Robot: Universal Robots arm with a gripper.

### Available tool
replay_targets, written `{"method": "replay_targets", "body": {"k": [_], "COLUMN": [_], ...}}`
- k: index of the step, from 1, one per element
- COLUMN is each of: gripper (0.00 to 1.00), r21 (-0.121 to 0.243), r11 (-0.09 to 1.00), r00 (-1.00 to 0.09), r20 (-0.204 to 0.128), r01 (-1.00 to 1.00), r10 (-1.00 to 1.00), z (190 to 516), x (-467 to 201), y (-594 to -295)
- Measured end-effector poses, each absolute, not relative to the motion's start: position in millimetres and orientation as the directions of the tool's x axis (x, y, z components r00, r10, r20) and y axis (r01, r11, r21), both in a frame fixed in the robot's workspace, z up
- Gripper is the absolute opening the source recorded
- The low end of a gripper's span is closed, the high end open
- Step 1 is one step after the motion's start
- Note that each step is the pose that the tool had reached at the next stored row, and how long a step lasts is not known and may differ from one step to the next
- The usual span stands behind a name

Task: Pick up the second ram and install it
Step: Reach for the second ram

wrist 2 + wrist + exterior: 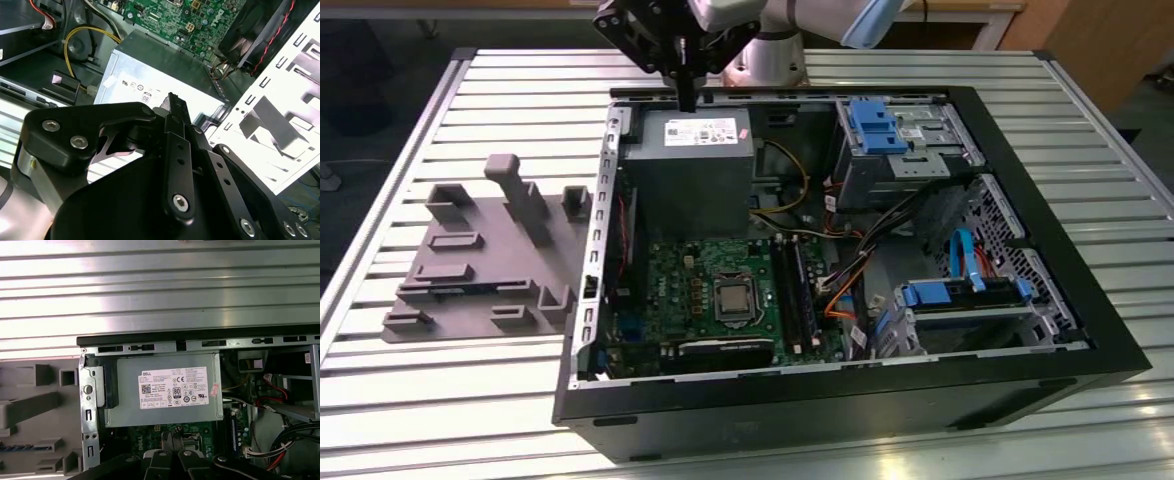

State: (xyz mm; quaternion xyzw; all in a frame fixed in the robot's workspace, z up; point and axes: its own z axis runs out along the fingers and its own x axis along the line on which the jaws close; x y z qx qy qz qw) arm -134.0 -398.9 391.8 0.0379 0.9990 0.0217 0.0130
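The gripper (684,103) hangs over the power supply (687,170) at the 12 o'clock end of the open PC case (854,400). Its fingers are pinched together with nothing between them. The second ram (25,446) sits slotted in the grey holder (467,300), at 9 o'clock from the case in the exterior view.

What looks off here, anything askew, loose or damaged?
Nothing stands out. The open case lies flat on the slatted table, cables inside it, the gray fixture beside it. The gripper hangs above the power supply.
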Motion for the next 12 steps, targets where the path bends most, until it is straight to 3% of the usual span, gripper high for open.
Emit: {"method": "replay_targets", "body": {"k": [12], "gripper": [0.13], "r21": [0.044], "r11": [0.996], "r00": [-0.997], "r20": [-0.023], "r01": [0.075], "r10": [0.076], "z": [390.5], "x": [-137.6], "y": [-398.9]}}
